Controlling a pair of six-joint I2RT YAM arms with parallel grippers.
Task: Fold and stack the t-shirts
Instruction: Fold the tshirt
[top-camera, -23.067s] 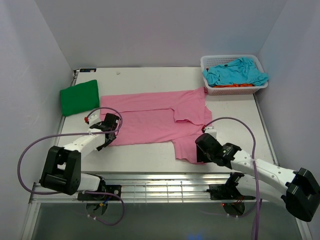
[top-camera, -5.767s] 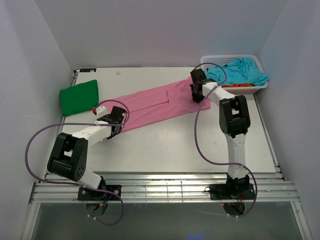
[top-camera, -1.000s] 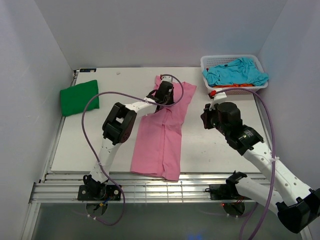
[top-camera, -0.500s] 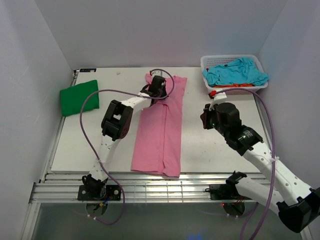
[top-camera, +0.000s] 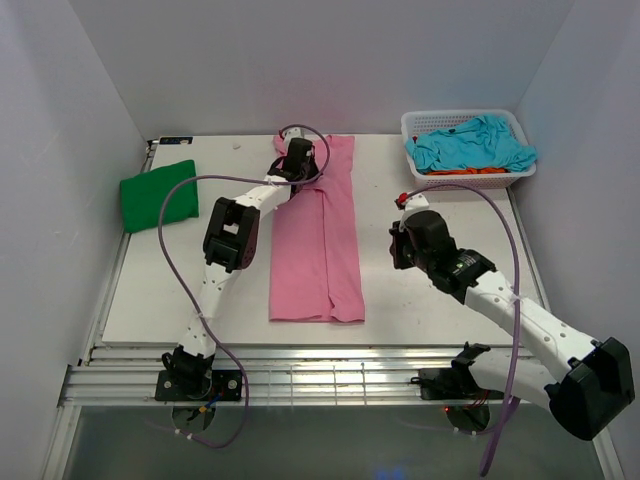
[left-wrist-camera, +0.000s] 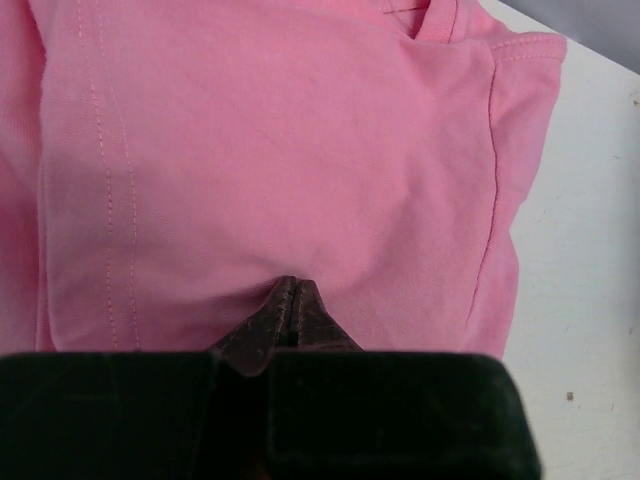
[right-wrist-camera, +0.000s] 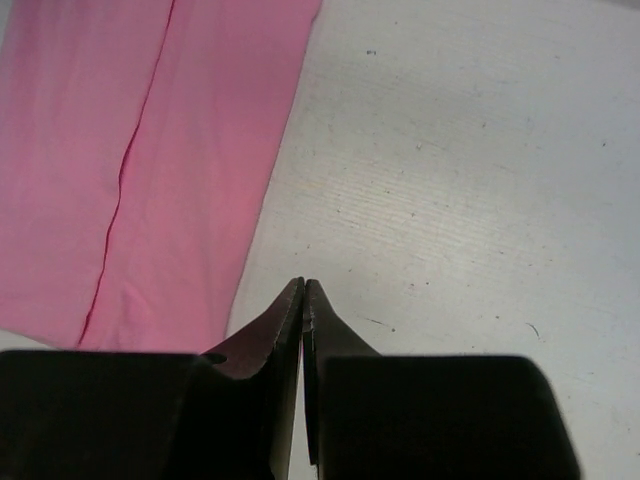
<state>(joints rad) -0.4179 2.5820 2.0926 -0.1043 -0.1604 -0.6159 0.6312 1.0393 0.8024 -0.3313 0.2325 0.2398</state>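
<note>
The large pink t-shirt (top-camera: 320, 240) is folded into a long narrow strip and lies front to back across the middle of the table. My left gripper (top-camera: 298, 160) is at its far end by the collar and is shut on the pink cloth (left-wrist-camera: 280, 150). To the right of the strip's near half, my right gripper (top-camera: 398, 252) hangs well above bare table, shut and holding nothing. The shirt's right edge (right-wrist-camera: 130, 150) shows beside it. A folded bright green t-shirt (top-camera: 160, 193) lies at the far left. A turquoise t-shirt (top-camera: 470, 145) is heaped over an orange one (top-camera: 470, 171) in the basket.
A white mesh basket (top-camera: 415, 122) stands at the far right corner of the table. White walls close in the back and both sides. The left arm's purple cable (top-camera: 180, 225) loops over the table's left half.
The left gripper has carried the shirt's far end left and toward the back wall, so the strip has swung straight and its near end is back on the table. The right gripper has shifted slightly left.
</note>
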